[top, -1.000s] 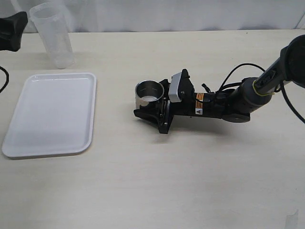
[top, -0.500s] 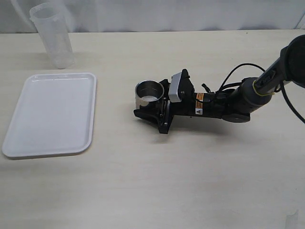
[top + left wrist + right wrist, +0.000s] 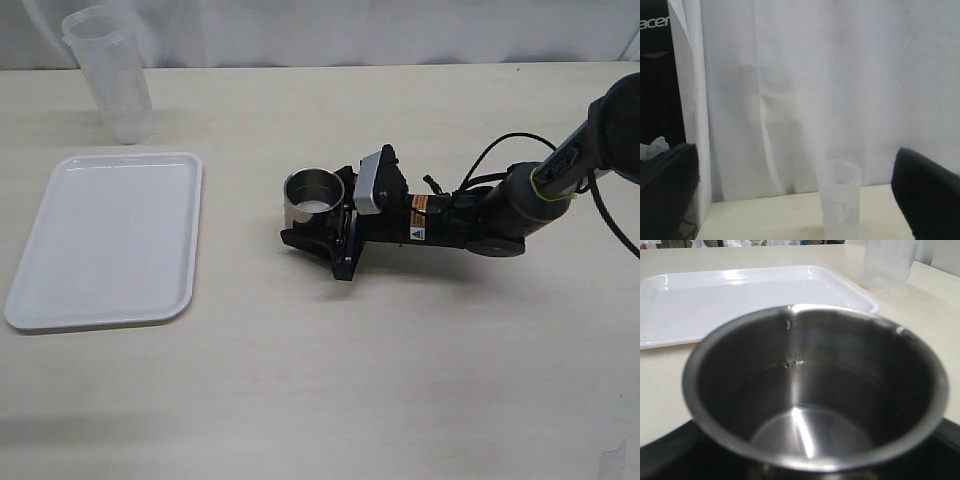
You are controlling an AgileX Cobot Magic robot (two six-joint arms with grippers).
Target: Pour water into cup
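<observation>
The steel cup [image 3: 313,195] stands upright near the table's middle, and my right gripper [image 3: 312,218] lies low on the table, shut on it, with a black finger on either side. The cup [image 3: 815,390] fills the right wrist view, and a few drops cling to its shiny inside wall. I cannot make out water for certain in the cup or in the translucent beaker [image 3: 110,72]. My left gripper [image 3: 800,210] is outside the exterior view. Its fingers [image 3: 925,200] stand wide open, with the beaker [image 3: 839,200] some way ahead of them.
A white tray [image 3: 110,240] lies flat at the left, between the beaker and the table's front edge. A white curtain hangs behind the table. The right arm and its cables stretch from the cup to the right edge.
The left gripper, seen at the upper left edge of the exterior view a second ago, has left that view. The cup, the right gripper and the beaker stay where they were.
</observation>
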